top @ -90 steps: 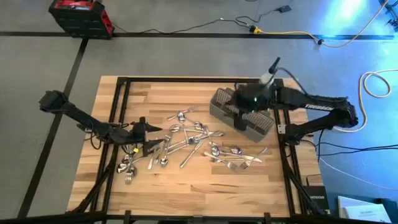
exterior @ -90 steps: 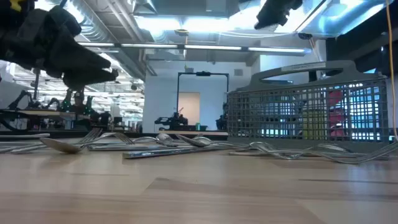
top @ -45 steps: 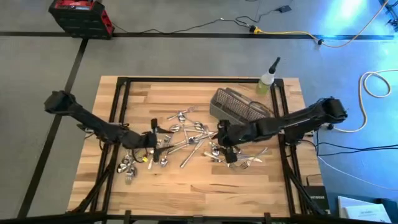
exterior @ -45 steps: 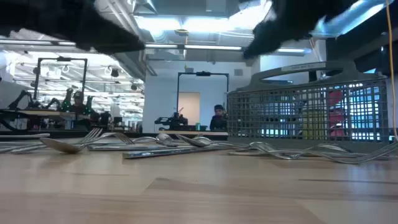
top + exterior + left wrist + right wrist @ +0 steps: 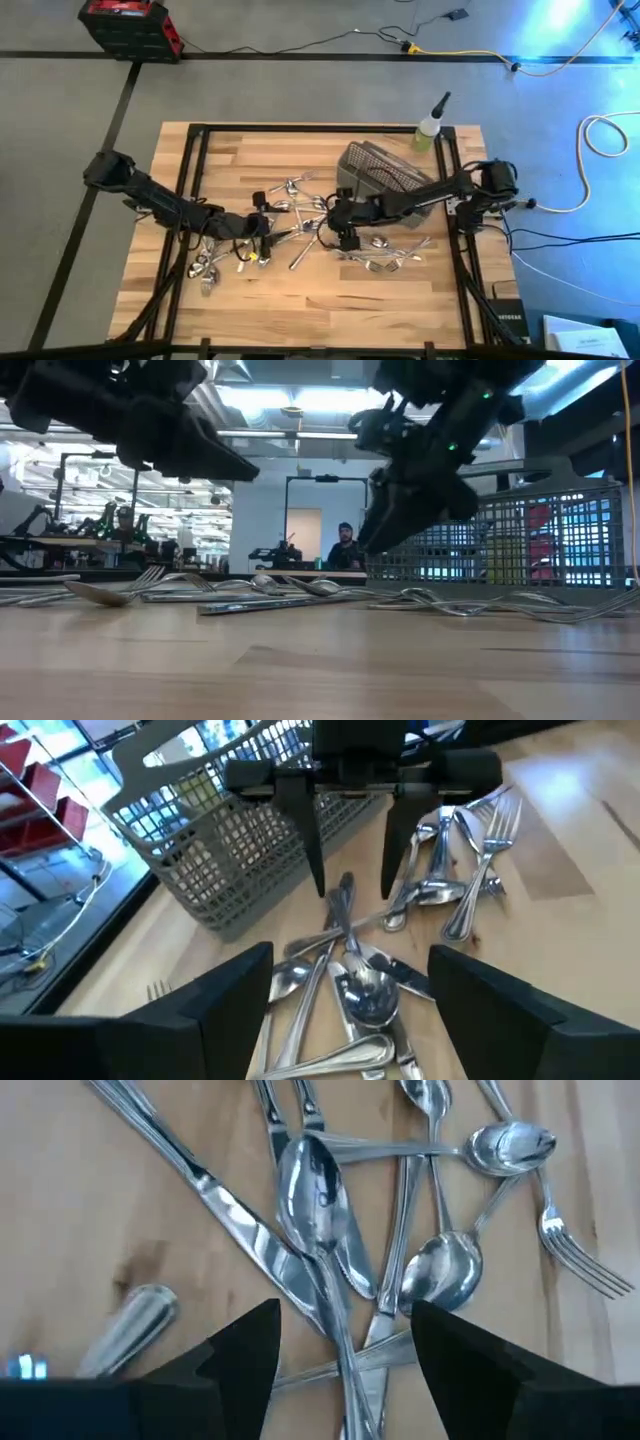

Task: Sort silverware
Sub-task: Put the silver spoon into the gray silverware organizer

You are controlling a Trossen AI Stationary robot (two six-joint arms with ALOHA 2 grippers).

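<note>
The silverware (image 5: 310,228), many shiny forks and spoons, lies scattered flat on the wooden table's middle. My left gripper (image 5: 262,225) stands open at the pile's left side, low over it. In the left wrist view its fingers flank a spoon (image 5: 365,995) without touching. My right gripper (image 5: 337,216) hovers open over the pile's right part, fingers pointing down; the right wrist view shows a spoon (image 5: 312,1180) and a knife (image 5: 240,1220) under it. The two grippers face each other across the pile (image 5: 350,850).
A gray mesh basket (image 5: 385,175) stands at the table's far right, just behind my right gripper. A black-capped squeeze bottle (image 5: 430,128) stands at the far right corner. More silverware lies at the left near side (image 5: 205,268). Bare wood runs along the near edge (image 5: 320,310).
My right gripper has swung from above the basket toward the table's middle and come down low over the silverware pile. My left gripper has moved toward the table's right edge, up to the pile. The silverware has not moved.
</note>
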